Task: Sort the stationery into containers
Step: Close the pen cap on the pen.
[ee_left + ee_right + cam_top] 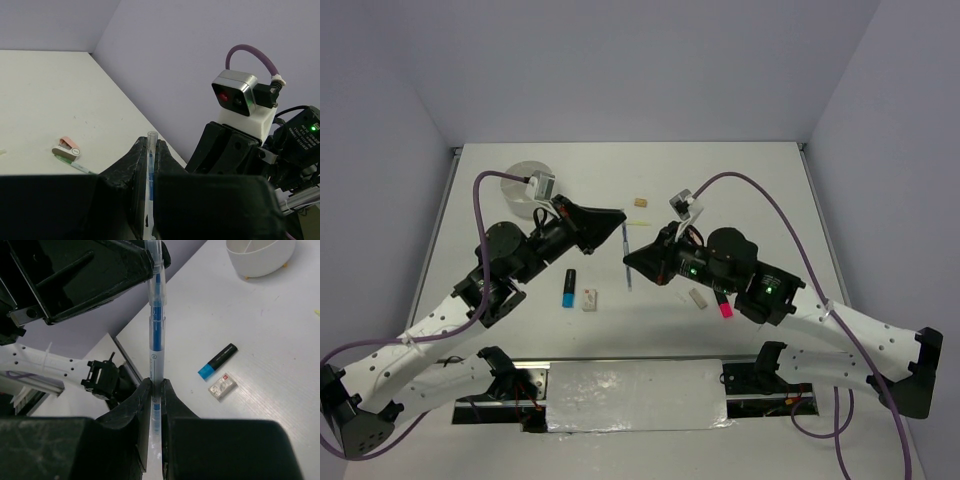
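White flat desk [770, 180] carries all the items. We see two black-and-white arms reaching toward the middle, with their tips close together.

Round low white cup with inner dividers [260, 260] sits at the far left of the desk, behind the left arm and well apart from the loose items.

Long clear-barrelled pen with a blue core [156, 315] is held off the desk between the two pincers. The left pincer [150, 146] is narrow and clamped on one end, with the pen tip poking out past its fingers. The right pincer [155, 386] is narrow too and grips the same pen further along.

Blue-and-black marker [568, 288] lies on the desk to the near left of the pen. Pink highlighter [724, 305] lies on the near right, partly under the right arm. Thin yellow-green stick [640, 221] lies beyond the pincers.

Small white eraser [590, 298] is just beside the marker. Small grey-white eraser [698, 298] is near the highlighter, on its left. Small tan eraser [641, 202] lies just past the stick; they do not touch.
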You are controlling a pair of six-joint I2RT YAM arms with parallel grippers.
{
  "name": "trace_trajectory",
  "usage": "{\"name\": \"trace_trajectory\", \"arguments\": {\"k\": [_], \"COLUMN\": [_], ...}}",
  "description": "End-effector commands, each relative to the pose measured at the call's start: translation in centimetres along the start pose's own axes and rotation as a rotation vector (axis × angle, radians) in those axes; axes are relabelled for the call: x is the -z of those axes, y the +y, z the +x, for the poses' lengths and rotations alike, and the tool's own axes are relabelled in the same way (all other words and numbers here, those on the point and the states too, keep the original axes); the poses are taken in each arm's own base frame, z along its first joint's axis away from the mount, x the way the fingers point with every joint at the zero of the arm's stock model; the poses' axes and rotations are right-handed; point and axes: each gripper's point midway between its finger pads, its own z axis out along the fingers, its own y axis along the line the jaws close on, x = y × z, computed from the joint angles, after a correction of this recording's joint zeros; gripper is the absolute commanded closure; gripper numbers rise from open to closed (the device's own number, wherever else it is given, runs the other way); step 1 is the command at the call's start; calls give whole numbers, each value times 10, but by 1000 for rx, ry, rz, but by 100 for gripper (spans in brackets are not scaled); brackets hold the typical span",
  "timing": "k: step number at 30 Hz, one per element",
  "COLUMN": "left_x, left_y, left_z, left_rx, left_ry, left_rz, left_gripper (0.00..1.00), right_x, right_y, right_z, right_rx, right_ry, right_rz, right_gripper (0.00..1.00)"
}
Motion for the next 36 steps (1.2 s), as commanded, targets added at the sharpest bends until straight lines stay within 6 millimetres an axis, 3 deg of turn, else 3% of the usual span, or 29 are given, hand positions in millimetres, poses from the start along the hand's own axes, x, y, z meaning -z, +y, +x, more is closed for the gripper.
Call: {"name": "trace_trajectory", "arguments": {"k": [1, 7, 11, 13, 14, 17, 19, 27, 30, 32, 33, 35, 36], "left_x": [1, 3, 3, 4, 5, 7, 7, 6, 10, 15, 17, 20, 20], "left_y": [-5, -4, 0, 0, 1, -3, -3, -21, -37, -47, -53, -57, -56], "left_z": [4, 11, 19, 19, 19, 15, 15, 19, 20, 20, 19, 18, 18], "left_rx": [13, 21, 15, 11, 13, 2, -4, -38, -87, -100, -114, -117, -121], "left_ry": [29, 75, 120, 119, 115, 105, 107, 125, 135, 133, 125, 121, 121], "left_rz": [23, 10, -13, -12, -15, 2, 8, 120, 227, 284, 326, 345, 342], "left_gripper": [99, 84, 74, 62, 46, 40, 44, 95, 100, 100, 100, 100, 99], "right_x": [2, 3, 0, -3, -4, -5, -6, -9, -7, -10, -11, -12, -12], "right_y": [15, 6, 14, 16, 15, 13, 11, 17, 25, 27, 26, 26, 26], "right_z": [-37, -52, -56, -55, -54, -50, -48, -40, -31, -27, -25, -22, -22], "right_rx": [55, 143, 169, 168, 167, 161, 156, 160, 176, 179, 177, 174, 168], "right_ry": [-103, -140, -145, -140, -137, -129, -127, -100, -71, -55, -49, -39, -38], "right_rz": [-14, 49, 11, 2, -1, 3, 12, -37, -97, -111, -112, -116, -114], "right_gripper": [100, 100, 100, 100, 100, 100, 100, 100, 74, 70, 71, 96, 100]}}
